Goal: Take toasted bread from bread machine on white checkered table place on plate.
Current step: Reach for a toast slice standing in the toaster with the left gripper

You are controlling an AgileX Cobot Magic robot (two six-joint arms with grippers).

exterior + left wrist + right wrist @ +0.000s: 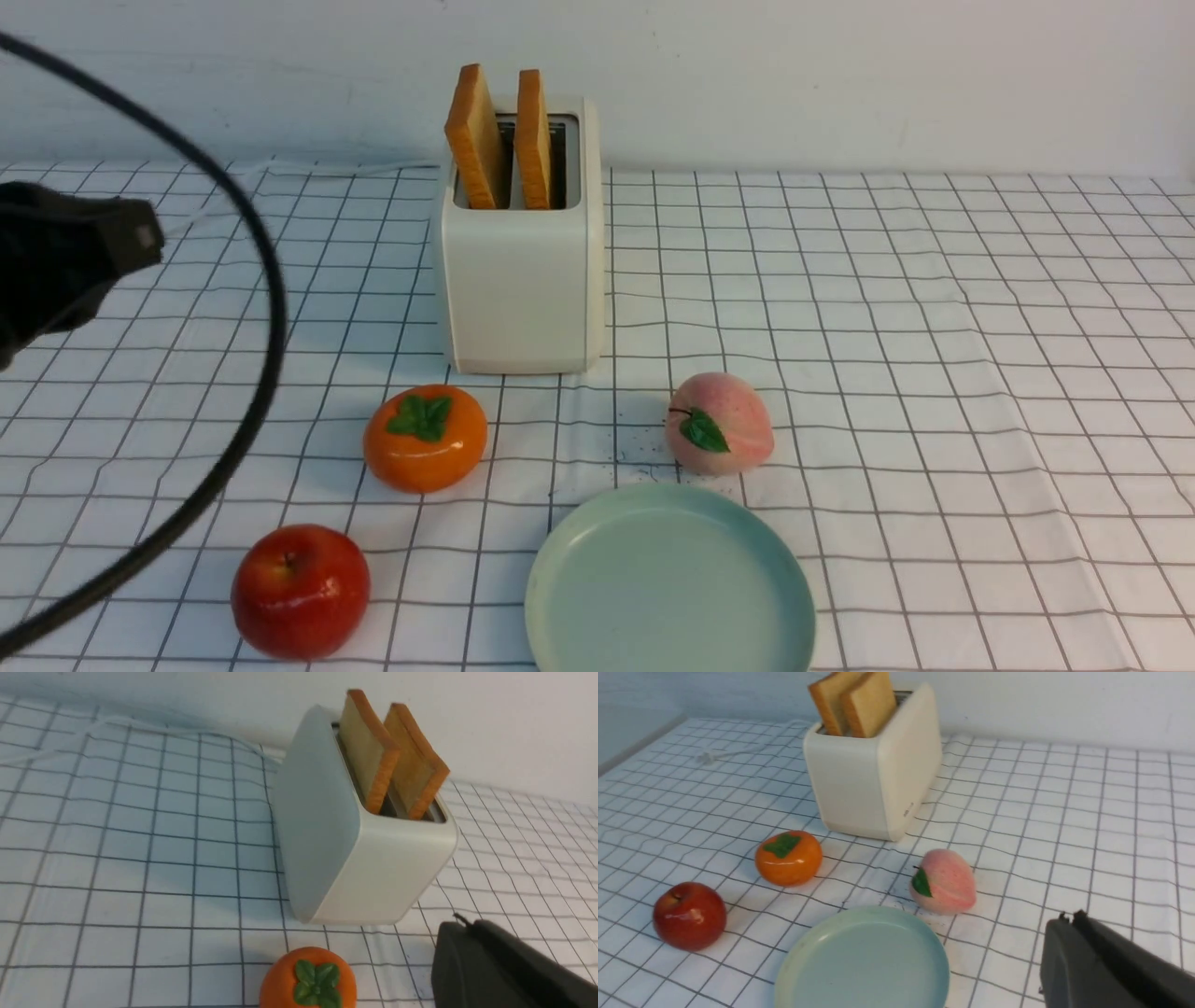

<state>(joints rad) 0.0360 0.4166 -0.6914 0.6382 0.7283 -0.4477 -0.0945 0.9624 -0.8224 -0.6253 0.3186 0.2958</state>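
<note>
1. front view: the bread machine (523,289) stands upright toward the back of the white checkered table (934,327), a little left of the middle and near the pale wall (840,75).
2. the left slice of toasted bread (476,140) and the right slice (533,140) stand on edge in its top slots, one per slot. the left one leans slightly outward, and both stick up well above the machine's top.
3. the plate (668,583) lies flat at the near edge, in front of the machine and slightly to its right, well apart from both slices.
4. a peach (719,437) sits just beyond the plate's far rim, a persimmon (425,439) in front of the machine's left corner, and an apple (300,590) left of the plate.
5. the left arm (65,257) shows as a dark bulk at the left edge, well left of the machine, with a black cable (266,308) arcing beside it. in the left wrist view only a dark part of the left gripper (504,975) shows, but its fingers are together.
6. in the right wrist view only a dark corner of the right gripper (1111,970) shows, over the cloth. it is shut too.
</note>
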